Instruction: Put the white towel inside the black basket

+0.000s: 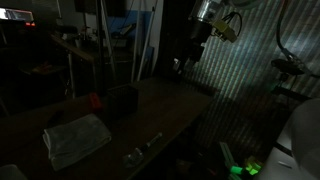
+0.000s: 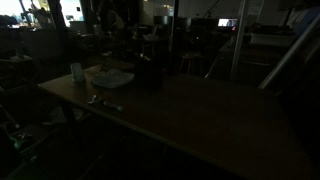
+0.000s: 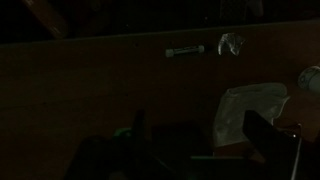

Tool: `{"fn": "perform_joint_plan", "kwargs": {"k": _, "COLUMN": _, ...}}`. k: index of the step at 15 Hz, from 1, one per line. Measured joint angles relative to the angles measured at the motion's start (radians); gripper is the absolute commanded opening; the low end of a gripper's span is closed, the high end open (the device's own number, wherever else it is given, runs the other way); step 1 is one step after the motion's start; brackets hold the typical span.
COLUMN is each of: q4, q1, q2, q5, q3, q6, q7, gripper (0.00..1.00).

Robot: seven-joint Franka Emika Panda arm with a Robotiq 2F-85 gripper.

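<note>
Folded white cloth towel (image 1: 78, 138) lies on the dark wooden tabletop (image 1: 170, 112), near the black box-shaped basket (image 1: 122, 100). Fingers (image 3: 263, 135) are spread wide, empty and high, well apart from both. Risk: in the dim light a misjudged descent pinches one fold and the towel snags on the basket rim.

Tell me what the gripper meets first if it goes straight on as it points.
Most likely the table: the gripper points down at it. The white towel lies just off that line, near one finger; the dark wrist view leaves depth unclear.
</note>
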Motion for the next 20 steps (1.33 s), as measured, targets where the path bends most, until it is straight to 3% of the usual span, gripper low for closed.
{"fn": "perform_joint_plan", "kwargs": {"k": 5, "q4": -0.001, "q1": 0.005, "q2": 0.003, "q5": 0.001, "q3": 0.028, "q6": -0.002, "q7": 0.0, "gripper": 1.0}}
{"fn": "perform_joint_plan", "kwargs": {"k": 11, "q4": 0.052, "q1": 0.115, "q2": 0.054, "q5": 0.025, "q3": 0.182, "q6": 0.051, "q7": 0.002, "gripper": 1.0}}
{"fn": "perform_joint_plan", "kwargs": {"k": 15, "q4": 0.153, "q1": 0.186, "q2": 0.174, "q5": 0.02, "q3": 0.268, "q6": 0.164, "q7": -0.003, "gripper": 1.0}}
{"fn": "perform_joint_plan", "kwargs": {"k": 20, "q4": 0.316, "q1": 0.228, "q2": 0.406, "q5": 0.014, "q3": 0.322, "q6": 0.322, "q7": -0.06, "gripper": 1.0}}
